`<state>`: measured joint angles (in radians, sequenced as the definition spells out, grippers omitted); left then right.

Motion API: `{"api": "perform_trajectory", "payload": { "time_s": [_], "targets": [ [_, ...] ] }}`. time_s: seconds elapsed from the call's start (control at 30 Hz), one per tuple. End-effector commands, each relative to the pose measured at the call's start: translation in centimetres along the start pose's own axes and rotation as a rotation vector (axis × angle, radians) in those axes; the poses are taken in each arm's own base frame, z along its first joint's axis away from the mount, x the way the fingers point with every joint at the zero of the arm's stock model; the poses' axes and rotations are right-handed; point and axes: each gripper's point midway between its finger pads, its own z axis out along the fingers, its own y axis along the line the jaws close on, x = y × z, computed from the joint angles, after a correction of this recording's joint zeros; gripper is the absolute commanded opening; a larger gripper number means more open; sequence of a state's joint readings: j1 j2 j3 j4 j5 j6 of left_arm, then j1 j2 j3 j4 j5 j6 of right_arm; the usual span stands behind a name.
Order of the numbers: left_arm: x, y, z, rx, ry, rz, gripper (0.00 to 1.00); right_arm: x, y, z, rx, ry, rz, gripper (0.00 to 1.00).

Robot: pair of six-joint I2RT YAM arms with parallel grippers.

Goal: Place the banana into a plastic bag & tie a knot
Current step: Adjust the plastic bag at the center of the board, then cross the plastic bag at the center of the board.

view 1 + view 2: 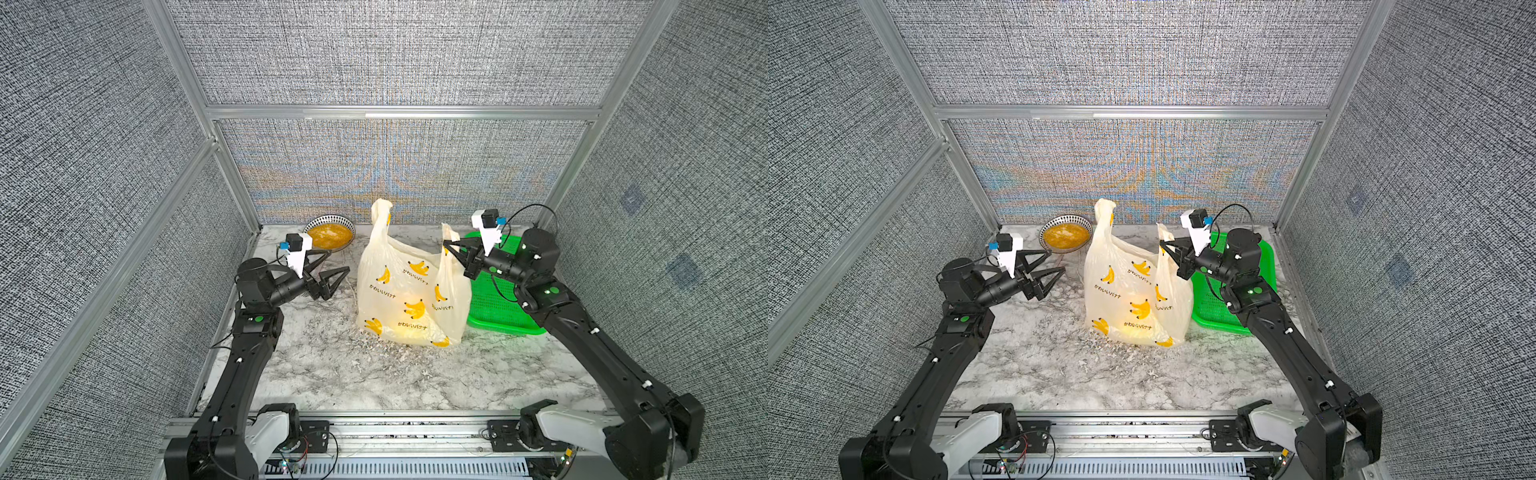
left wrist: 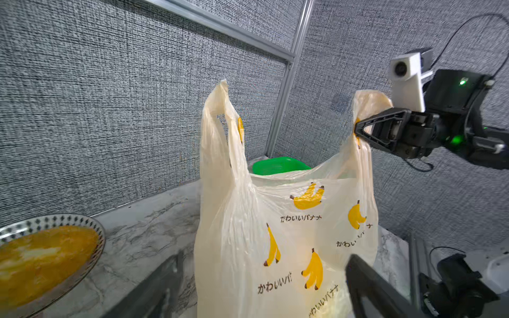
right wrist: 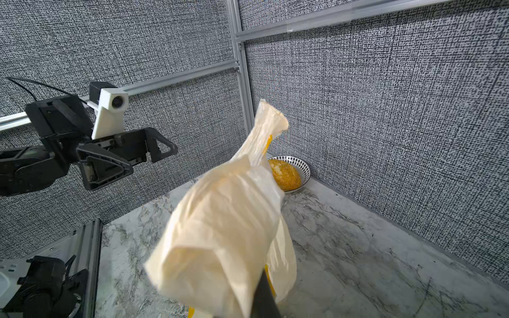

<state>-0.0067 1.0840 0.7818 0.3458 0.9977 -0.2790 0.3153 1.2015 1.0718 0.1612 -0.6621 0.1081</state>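
Thin translucent cream plastic bag (image 1: 409, 291): printed yellow banana bunches (image 1: 414, 308) with brown tips, dark lettering (image 1: 412, 326).
Just right of the bag, rectangular plastic mesh tray (image 1: 494, 307): bright green.
Behind the bag to its left, round bowl (image 2: 55, 220): white rim with black diamond pattern; contents (image 2: 41, 261) yellow-orange.
Flat tabletop (image 1: 415, 382) under the bag: white marble with grey veining.
Fabric wall panels (image 1: 395, 54) behind the bag: grey-and-white woven speckle. Aluminium frame bars (image 1: 399, 112): silver.
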Motion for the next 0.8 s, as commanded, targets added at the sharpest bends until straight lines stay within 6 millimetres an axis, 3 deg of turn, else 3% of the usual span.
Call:
{"api": "perform_trajectory", "payload": {
  "time_s": [0.0, 0.17, 0.23, 0.37, 0.57, 0.67, 0.77],
  "targets": [
    [-2.1, -0.3, 0.9, 0.090, -0.029, -0.014, 1.00, -0.2, 0.6, -0.1, -0.028, 0.004, 0.009, 0.00],
    [-2.2, 2.2, 3.4, 0.012, -0.027, -0.026, 1.00, -0.2, 0.7, 0.0, -0.041, 0.003, 0.018, 0.00],
    [-1.8, 2.0, 4.5, 0.019, -0.020, 0.041, 1.00, -0.2, 1.0, 0.0, -0.058, 0.002, 0.023, 0.00],
    [-1.6, 2.5, 7.7, 0.107, 0.028, 0.101, 0.98, 0.0, 1.1, 0.1, -0.073, 0.004, 0.035, 0.00],
    [-1.5, 6.0, 12.7, 0.258, 0.095, 0.020, 1.00, 0.1, 1.2, 0.2, -0.080, 0.008, 0.044, 0.00],
    [-1.1, 6.4, 15.2, 0.365, 0.126, -0.031, 0.99, 0.2, 1.0, 0.3, -0.077, 0.014, 0.049, 0.00],
    [-0.4, 4.8, 17.2, 0.476, 0.154, -0.046, 0.99, 0.2, 0.9, 0.4, -0.073, 0.019, 0.049, 0.00]
  ]
}}
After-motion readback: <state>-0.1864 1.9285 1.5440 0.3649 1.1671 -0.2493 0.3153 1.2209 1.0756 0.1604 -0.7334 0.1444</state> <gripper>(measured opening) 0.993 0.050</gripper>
